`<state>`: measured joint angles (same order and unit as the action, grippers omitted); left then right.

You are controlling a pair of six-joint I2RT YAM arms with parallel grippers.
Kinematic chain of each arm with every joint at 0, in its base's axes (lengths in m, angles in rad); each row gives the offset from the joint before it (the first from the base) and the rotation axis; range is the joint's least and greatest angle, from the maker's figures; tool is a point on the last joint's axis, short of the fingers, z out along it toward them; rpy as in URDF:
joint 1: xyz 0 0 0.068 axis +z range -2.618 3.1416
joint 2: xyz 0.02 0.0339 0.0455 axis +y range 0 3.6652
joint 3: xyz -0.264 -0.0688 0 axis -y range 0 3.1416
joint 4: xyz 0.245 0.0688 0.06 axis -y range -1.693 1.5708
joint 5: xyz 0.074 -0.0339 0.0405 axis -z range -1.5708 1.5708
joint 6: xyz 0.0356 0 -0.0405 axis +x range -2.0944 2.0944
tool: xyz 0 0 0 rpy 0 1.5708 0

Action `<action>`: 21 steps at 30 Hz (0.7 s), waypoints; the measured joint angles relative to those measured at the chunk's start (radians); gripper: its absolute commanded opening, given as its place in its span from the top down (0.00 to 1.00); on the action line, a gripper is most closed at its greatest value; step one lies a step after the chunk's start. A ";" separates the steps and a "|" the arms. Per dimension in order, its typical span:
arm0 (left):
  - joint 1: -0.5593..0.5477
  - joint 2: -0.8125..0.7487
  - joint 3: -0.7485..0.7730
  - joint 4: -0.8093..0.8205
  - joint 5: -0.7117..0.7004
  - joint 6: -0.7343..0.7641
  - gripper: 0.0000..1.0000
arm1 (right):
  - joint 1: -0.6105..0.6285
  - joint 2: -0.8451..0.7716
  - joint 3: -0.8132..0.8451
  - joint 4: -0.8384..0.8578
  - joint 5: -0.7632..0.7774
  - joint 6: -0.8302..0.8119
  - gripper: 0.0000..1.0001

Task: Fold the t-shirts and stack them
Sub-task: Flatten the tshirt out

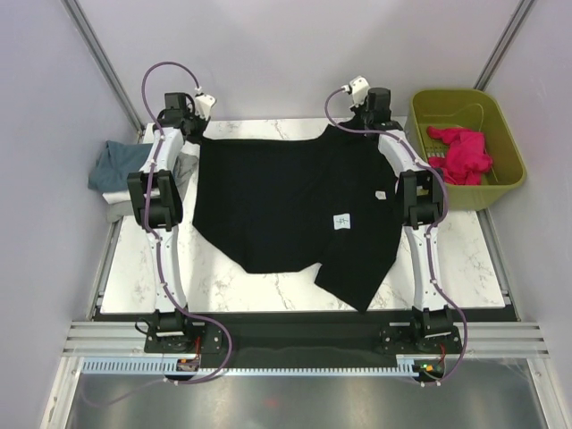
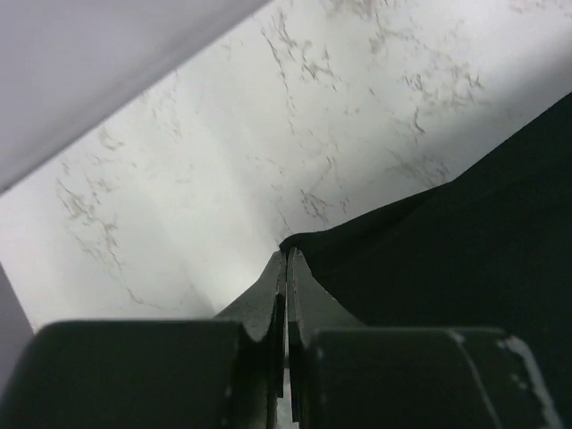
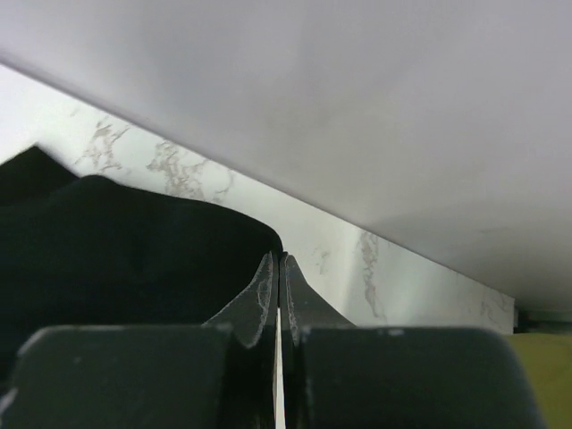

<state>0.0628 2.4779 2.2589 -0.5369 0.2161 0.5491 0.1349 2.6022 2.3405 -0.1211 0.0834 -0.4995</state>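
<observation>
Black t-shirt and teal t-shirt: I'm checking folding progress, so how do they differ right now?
The black t-shirt lies spread wide across the table; the teal t-shirt lies folded on the pile at the table's left edge. The left gripper and right gripper are shut on the black t-shirt's far edge; nothing touches the teal t-shirt. The black t-shirt shows a white label; the teal t-shirt shows none. Both are plain, single-coloured cloth.

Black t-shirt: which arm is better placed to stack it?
Left, likely: the left arm pinches the black t-shirt beside the teal-and-grey pile; the right arm holds the opposite corner.
</observation>
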 measured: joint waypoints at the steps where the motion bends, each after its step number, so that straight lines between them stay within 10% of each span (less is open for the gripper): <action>1: -0.001 0.000 0.002 0.019 0.000 0.003 0.98 | 0.003 -0.001 -0.009 0.005 0.000 -0.003 1.00; 21: -0.053 0.000 0.049 0.124 -0.052 0.057 0.98 | 0.004 -0.007 -0.061 0.018 0.027 -0.005 1.00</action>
<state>0.0097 2.4779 2.3081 -0.4129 0.1638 0.6064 0.1387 2.5950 2.2795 -0.1032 0.1104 -0.5049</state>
